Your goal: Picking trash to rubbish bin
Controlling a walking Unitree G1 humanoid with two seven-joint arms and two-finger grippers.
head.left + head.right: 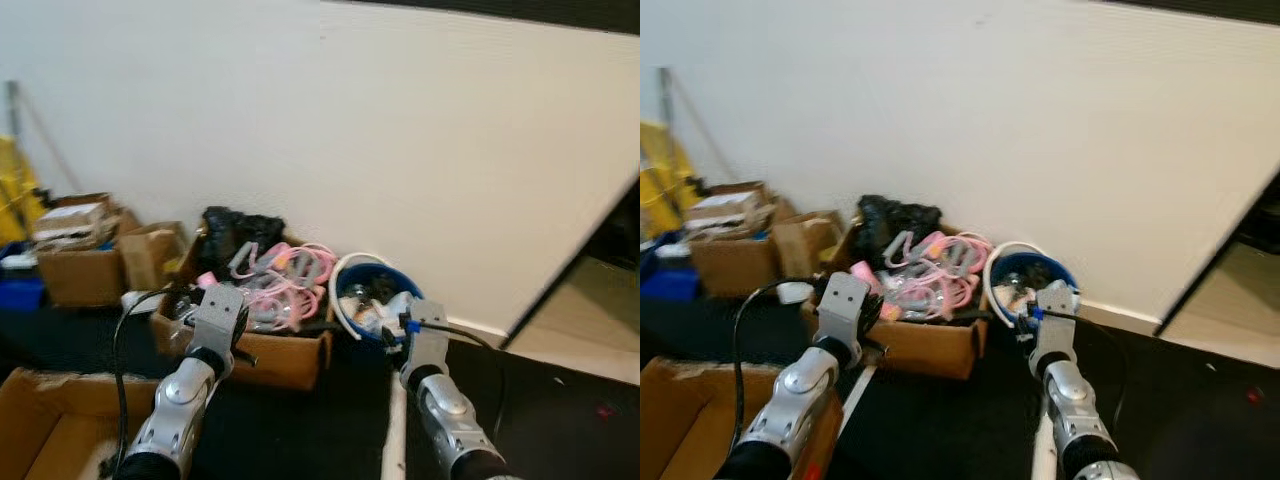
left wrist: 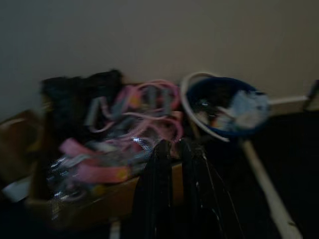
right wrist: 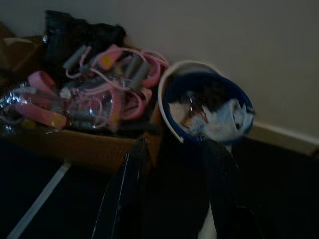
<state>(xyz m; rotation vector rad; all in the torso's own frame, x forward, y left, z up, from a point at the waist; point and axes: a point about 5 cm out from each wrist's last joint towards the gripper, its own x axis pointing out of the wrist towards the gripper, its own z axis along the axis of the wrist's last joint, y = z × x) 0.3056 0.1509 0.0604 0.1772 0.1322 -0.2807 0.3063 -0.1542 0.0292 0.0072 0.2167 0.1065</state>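
A blue bucket (image 1: 402, 274) with a white handle (image 1: 340, 300) stands on the dark floor against the white wall. It serves as the bin and holds crumpled white and dark trash (image 3: 219, 119). My right gripper (image 3: 174, 144) hovers just in front of the bucket (image 3: 235, 91), open, with nothing between its black fingers (image 3: 124, 189). My left gripper (image 2: 175, 149) is shut and points at the front edge of a cardboard box (image 1: 290, 360) left of the bucket. That box is heaped with pink and grey items (image 1: 290, 280) and a black bag (image 1: 235, 230).
More cardboard boxes (image 1: 80, 270) stand along the wall at the far left, beside a yellow object (image 1: 15, 190). An open carton (image 1: 40, 430) lies at the front left. A white line (image 1: 395, 430) runs across the floor. A doorway opens at the right.
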